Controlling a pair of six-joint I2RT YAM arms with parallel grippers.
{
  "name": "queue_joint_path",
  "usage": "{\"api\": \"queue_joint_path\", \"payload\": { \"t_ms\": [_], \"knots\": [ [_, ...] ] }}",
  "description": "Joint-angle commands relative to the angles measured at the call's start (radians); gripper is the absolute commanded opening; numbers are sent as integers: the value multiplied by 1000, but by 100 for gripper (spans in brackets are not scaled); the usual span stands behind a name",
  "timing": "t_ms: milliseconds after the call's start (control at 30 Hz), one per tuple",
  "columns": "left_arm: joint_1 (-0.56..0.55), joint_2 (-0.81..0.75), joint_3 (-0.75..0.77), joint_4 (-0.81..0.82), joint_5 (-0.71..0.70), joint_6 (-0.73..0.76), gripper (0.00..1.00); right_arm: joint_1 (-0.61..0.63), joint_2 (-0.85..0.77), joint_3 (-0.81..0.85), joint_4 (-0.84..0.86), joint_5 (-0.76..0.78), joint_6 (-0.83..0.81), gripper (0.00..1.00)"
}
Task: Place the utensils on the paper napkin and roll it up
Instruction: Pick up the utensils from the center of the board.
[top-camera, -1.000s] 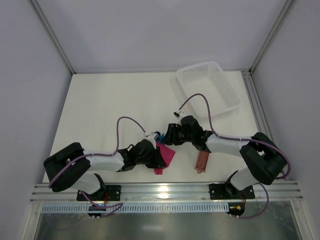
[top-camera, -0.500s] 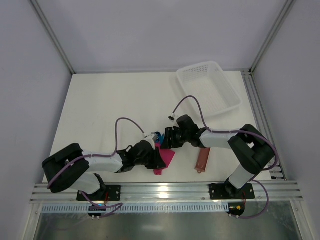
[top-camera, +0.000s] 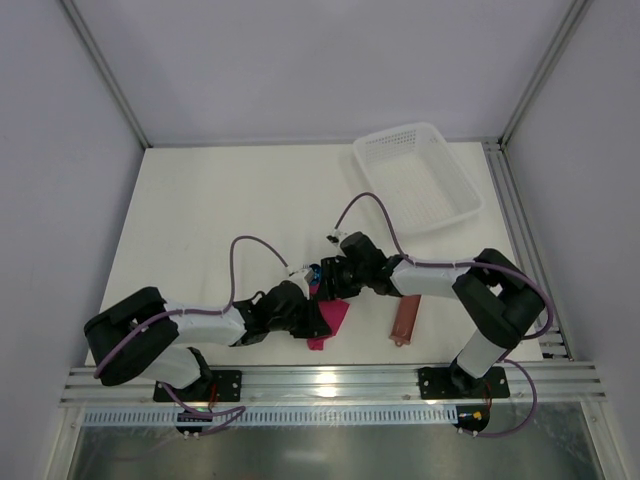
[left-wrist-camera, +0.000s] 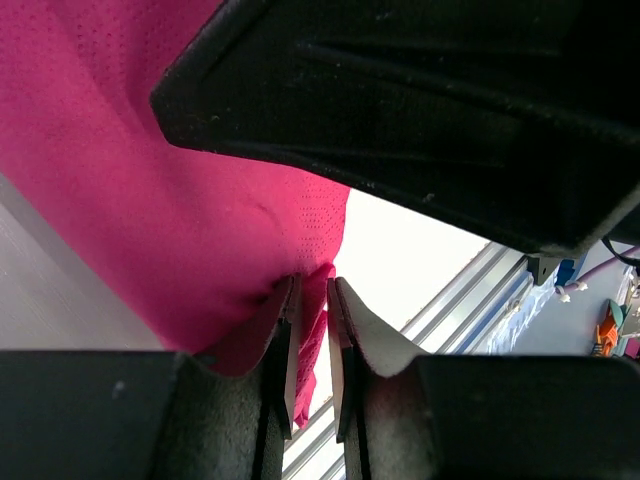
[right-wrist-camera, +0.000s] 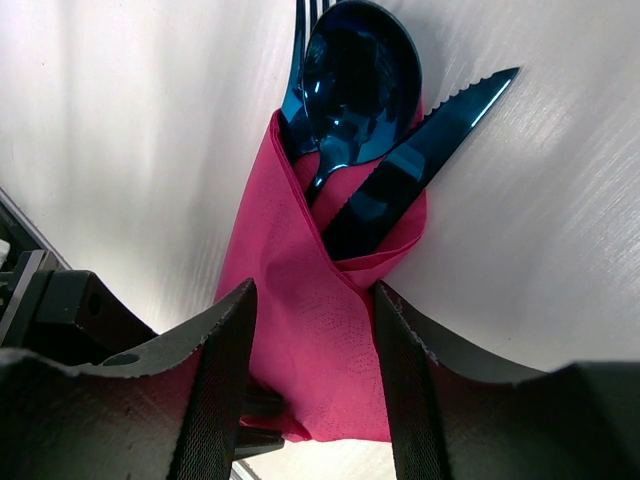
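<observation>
The magenta paper napkin (right-wrist-camera: 300, 330) is wrapped around the blue utensils: a spoon (right-wrist-camera: 355, 70), a serrated knife (right-wrist-camera: 410, 170) and fork tines (right-wrist-camera: 300, 30) stick out of its far end. My right gripper (right-wrist-camera: 312, 390) is open, with one finger on each side of the wrapped bundle. My left gripper (left-wrist-camera: 312, 285) is shut on a fold of the napkin (left-wrist-camera: 150, 200) at its near end. In the top view the napkin (top-camera: 336, 318) lies between the left gripper (top-camera: 318, 318) and the right gripper (top-camera: 326, 285), with a bit of blue utensil (top-camera: 312, 272) showing.
A flat reddish-brown sleeve (top-camera: 405, 318) lies to the right of the bundle, under the right arm. A white mesh basket (top-camera: 415, 175) stands at the back right. An aluminium rail (top-camera: 330, 380) runs along the near table edge.
My right gripper has moved down and now sits over the wrapped bundle. The left gripper has stayed where it was, holding the napkin.
</observation>
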Motion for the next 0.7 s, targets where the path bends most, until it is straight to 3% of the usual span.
{"api": "queue_joint_path", "payload": {
  "t_ms": [0, 433, 667],
  "knots": [
    [-6, 2, -24, -46, -25, 18, 22, 14, 6, 2, -77, 63, 14, 52],
    [-7, 4, -25, -49, -28, 15, 21, 12, -11, 7, -170, 152, -8, 52],
    [-6, 7, -22, -47, -29, 14, 20, 14, 1, -29, -109, 90, 29, 52]
  ]
}}
